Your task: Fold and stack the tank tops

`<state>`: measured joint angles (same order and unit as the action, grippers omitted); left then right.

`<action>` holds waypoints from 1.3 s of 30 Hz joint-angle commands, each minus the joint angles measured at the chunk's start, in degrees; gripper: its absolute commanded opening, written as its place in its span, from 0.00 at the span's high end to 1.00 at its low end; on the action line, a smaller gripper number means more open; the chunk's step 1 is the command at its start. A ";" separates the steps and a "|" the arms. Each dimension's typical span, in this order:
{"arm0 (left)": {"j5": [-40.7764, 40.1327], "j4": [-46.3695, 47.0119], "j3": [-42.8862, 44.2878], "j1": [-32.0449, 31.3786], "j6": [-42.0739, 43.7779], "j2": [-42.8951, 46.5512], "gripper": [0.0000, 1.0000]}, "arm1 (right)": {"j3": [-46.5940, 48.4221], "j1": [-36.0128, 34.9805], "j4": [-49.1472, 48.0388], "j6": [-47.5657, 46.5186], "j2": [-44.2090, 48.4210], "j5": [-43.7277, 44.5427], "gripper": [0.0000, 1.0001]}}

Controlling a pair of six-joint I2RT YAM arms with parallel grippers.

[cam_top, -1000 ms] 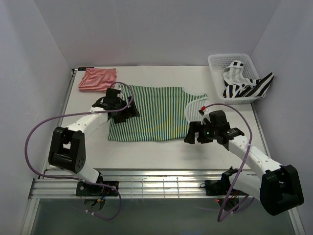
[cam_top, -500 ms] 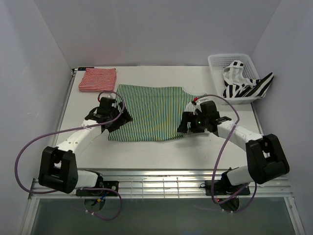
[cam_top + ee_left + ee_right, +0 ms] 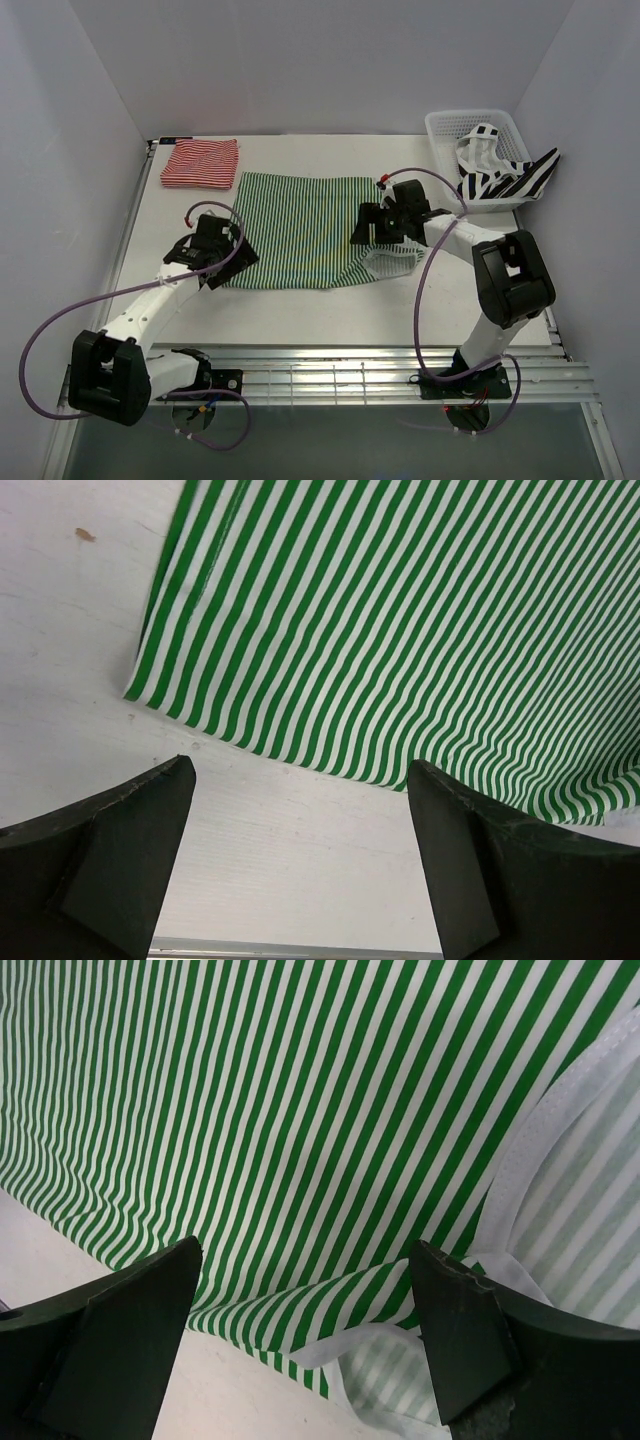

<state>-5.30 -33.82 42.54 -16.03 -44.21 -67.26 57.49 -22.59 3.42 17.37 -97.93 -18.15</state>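
Note:
The green-and-white tank top (image 3: 295, 228) lies spread flat mid-table; its right strap end (image 3: 393, 262) is turned over, pale underside up. My left gripper (image 3: 218, 268) hovers open just off its near-left corner; the left wrist view shows that corner of the green top (image 3: 400, 630) beyond my open left gripper (image 3: 300, 825), bare table between the fingers. My right gripper (image 3: 362, 232) is open above the top's right edge; the right wrist view shows my right gripper (image 3: 305, 1295) over the striped cloth (image 3: 300, 1110) and a white-bound fold (image 3: 535, 1150). The red-and-white top (image 3: 200, 163) lies folded at back left. The black-and-white top (image 3: 500, 178) hangs out of the basket.
A white lattice basket (image 3: 445, 125) stands at the back right corner. White walls close in the table on three sides. A metal rail (image 3: 320, 375) runs along the near edge by the arm bases.
My left gripper drew back toward the near left, off the green top to its corner. My right gripper moved left and away onto the top's right edge, whose strap end now lies turned over.

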 commanded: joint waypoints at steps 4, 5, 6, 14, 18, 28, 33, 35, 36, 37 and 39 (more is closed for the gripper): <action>-4.45 -2.38 -0.27 -0.23 -3.69 1.09 0.02 | 0.00 -0.17 5.45 -3.30 6.58 0.66 0.10; -5.59 -2.82 -0.10 -0.14 -4.04 0.65 0.02 | -2.54 -0.17 5.98 -3.56 8.00 0.40 0.10; -6.21 -3.00 -0.01 -0.14 -5.09 0.56 0.02 | -4.04 -0.17 5.90 -3.57 9.24 -0.04 0.10; -6.74 -3.36 1.14 -0.23 -6.15 -0.94 0.02 | -12.05 -0.53 7.48 -5.23 18.99 0.92 0.10; -7.62 -3.79 0.87 -0.14 -6.24 -0.76 0.02 | -11.35 -0.61 11.06 -6.29 22.87 3.38 0.10; -9.37 -4.67 -0.09 0.04 -8.26 -0.85 0.02 | -20.67 -2.63 7.49 -2.07 25.16 2.33 0.10; -10.08 -4.32 -0.27 0.47 -9.23 -1.20 0.02 | -17.51 -2.64 4.15 -2.07 19.37 2.24 0.10; -10.08 -3.80 -0.27 0.48 -9.41 -1.64 0.02 | -16.37 -2.64 2.22 -1.64 17.78 2.42 0.10; -10.08 -3.71 -0.27 0.65 -9.49 -1.99 0.02 | -15.23 -2.64 1.77 -1.55 16.21 2.42 0.09; -9.99 -3.44 -0.27 0.65 -9.58 -2.17 0.02 | -14.61 -2.72 1.50 -1.46 15.41 2.51 0.09; -10.08 -3.09 -0.53 0.83 -9.58 -2.34 0.02 | -12.95 -2.64 0.71 -1.46 13.13 2.51 0.09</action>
<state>-14.20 -37.93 42.15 -15.66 -53.01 -69.58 40.42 -25.06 8.82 15.22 -82.83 -15.68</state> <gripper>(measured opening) 0.979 0.908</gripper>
